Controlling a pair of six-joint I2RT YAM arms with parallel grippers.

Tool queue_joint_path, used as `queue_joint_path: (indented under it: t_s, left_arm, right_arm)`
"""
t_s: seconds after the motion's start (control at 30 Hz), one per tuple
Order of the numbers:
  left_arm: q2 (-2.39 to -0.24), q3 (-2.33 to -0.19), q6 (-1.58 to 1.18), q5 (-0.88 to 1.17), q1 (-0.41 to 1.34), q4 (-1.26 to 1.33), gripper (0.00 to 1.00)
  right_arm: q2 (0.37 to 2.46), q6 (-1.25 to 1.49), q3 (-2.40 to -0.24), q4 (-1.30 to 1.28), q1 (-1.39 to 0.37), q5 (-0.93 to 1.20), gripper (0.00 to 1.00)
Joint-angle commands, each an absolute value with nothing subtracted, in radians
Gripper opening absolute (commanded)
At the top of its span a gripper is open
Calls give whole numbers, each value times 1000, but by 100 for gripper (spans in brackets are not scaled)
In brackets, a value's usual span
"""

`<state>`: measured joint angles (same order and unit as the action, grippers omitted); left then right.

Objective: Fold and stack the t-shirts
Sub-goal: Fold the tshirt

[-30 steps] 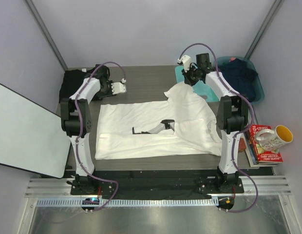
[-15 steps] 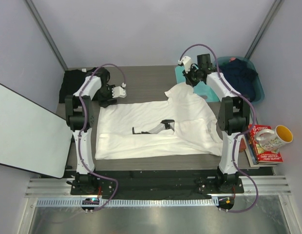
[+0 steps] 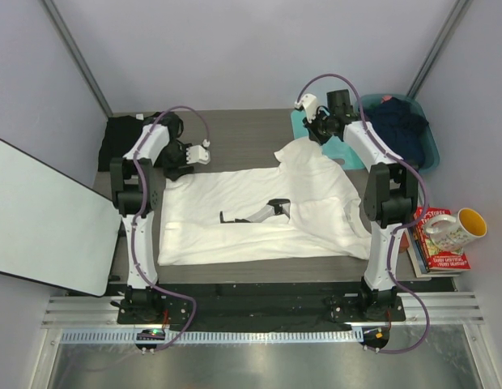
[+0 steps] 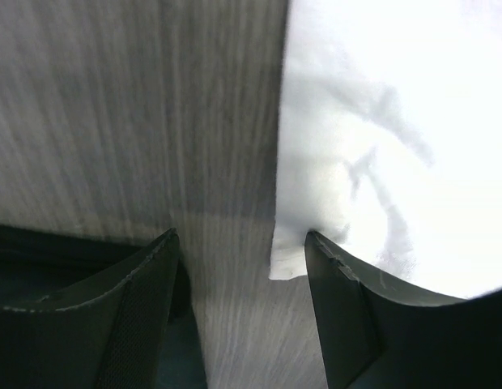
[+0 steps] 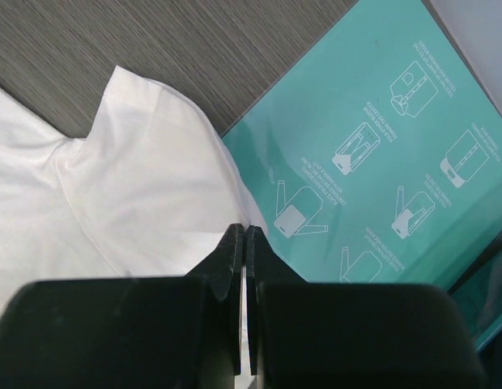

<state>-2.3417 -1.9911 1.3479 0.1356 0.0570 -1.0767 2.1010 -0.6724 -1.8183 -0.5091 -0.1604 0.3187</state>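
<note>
I'm seeing the left gripper [image 4: 240, 235] standing spread beside the white t-shirt [image 3: 235, 219], the right gripper [image 5: 245, 229] pressing together above the pictogram-printed teal board [image 5: 380, 162].

t-shirt [image 3: 235, 231]: plain white
board [image 5: 380, 162]: teal, white diagrams
table [image 4: 97, 105]: grey woodgrain
my left fingers [image 4: 142, 316]: black

Bright even light; white t-shirt [image 4: 397, 121] overexposed, blurry.
</note>
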Motion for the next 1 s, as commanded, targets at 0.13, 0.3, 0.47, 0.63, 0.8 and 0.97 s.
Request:
queue_joint_path:
  t_s: [0.13, 0.3, 0.47, 0.63, 0.8, 0.97]
  left_arm:
    - [-2367, -1928, 1373, 138, 57, -1203, 53]
    - [-2350, -1898, 1333, 140, 61, -1138, 0]
    - [-2321, -1888, 1305, 136, 61, -1098, 0]
    - [-2240, -1850, 1267, 152, 61, -979, 0]
    - [-2155, -1851, 1253, 202, 63, -960, 0]
    - [-2089, -1826, 1241, 212, 64, -930, 0]
  right_arm:
    - [2034, -693, -1822, -492, -175, 307, 1]
    - [2031, -698, -1821, -491, -178, 305, 1]
    - [2022, -696, -1812, -491, -183, 302, 1]
    - [1999, -704, -1780, -486, -183, 301, 1]
    - [1977, -706, -1755, -472, -183, 296, 1]
    - [1956, -713, -1732, -466, -183, 295, 1]
